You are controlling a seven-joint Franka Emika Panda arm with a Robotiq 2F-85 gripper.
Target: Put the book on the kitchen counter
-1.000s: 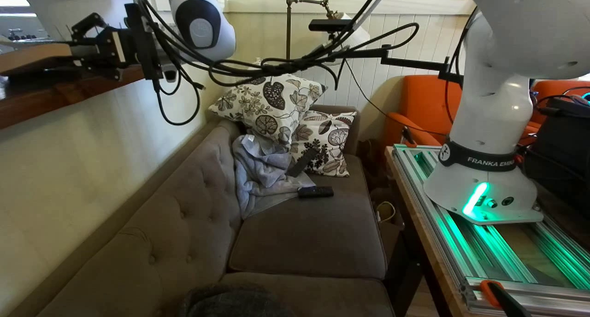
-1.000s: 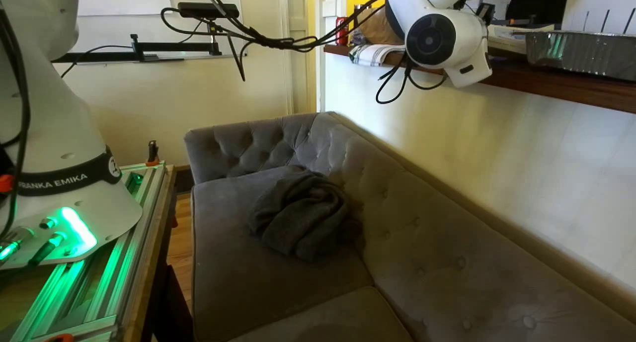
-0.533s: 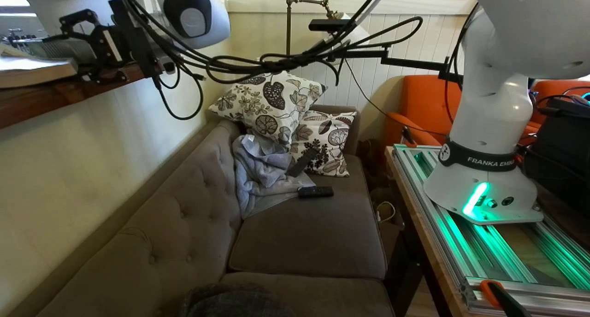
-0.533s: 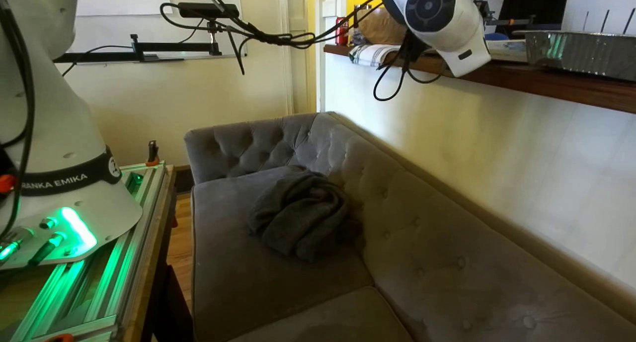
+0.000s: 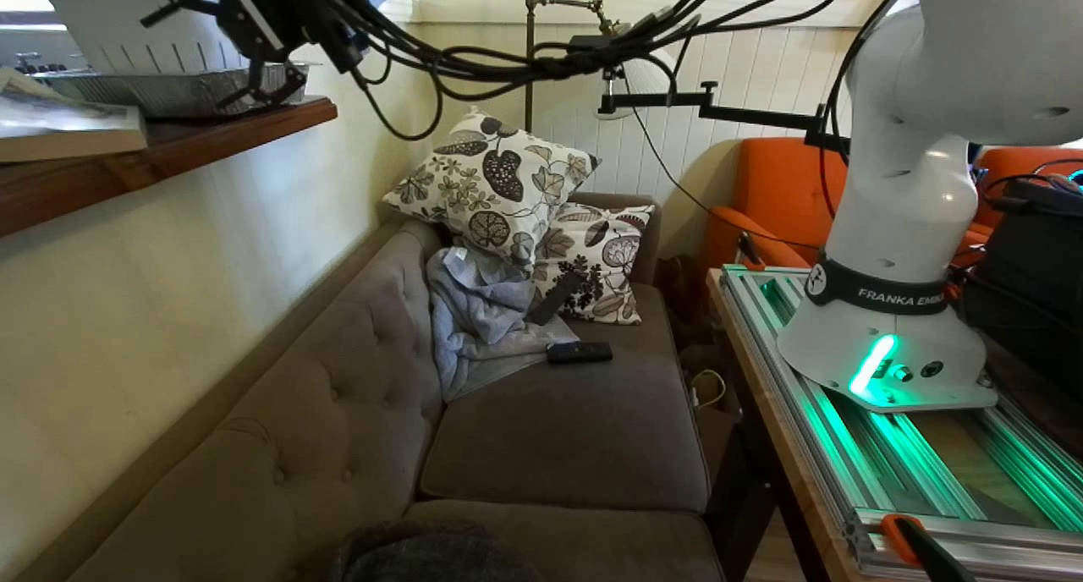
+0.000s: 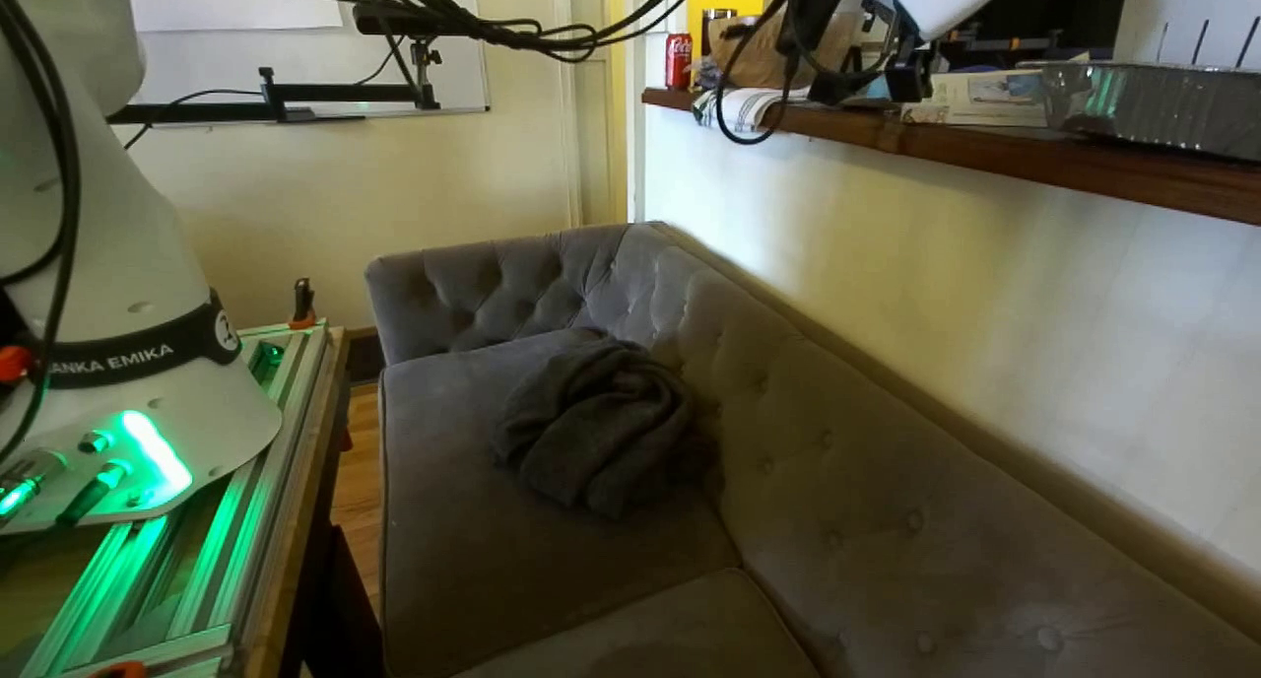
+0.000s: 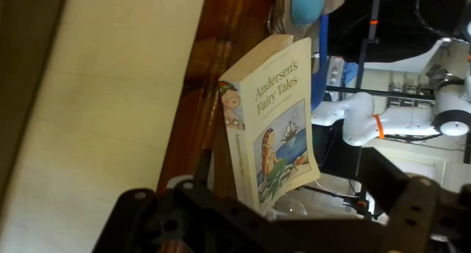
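Note:
The book [image 7: 272, 135], pale with a mermaid picture and "Andersen's Fairy Tales" on its cover, lies flat on the kitchen counter [image 7: 191, 113]. In both exterior views the book [image 5: 72, 129] [image 6: 985, 101] rests on the dark brown countertop [image 5: 245, 134] [image 6: 995, 151], near its front edge. My gripper [image 5: 190, 62] is tilted in the air just above the counter's edge, apart from the book. Its jaws stand wide with nothing between them. In the wrist view the gripper [image 7: 289, 159] faces the book across a gap, and one finger hides the book's lower corner.
A foil tray [image 6: 1153, 106] sits on the counter close to the book, and a white bin [image 5: 144, 32] stands behind it. A striped towel [image 6: 744, 108] and a red can [image 6: 678, 62] are farther along. Below is the grey sofa [image 5: 558, 430] with cushions [image 5: 499, 184].
The jaws have opened and let go of the book, which has settled from tilted to flat on the counter. My gripper has drawn back and up, away from it.

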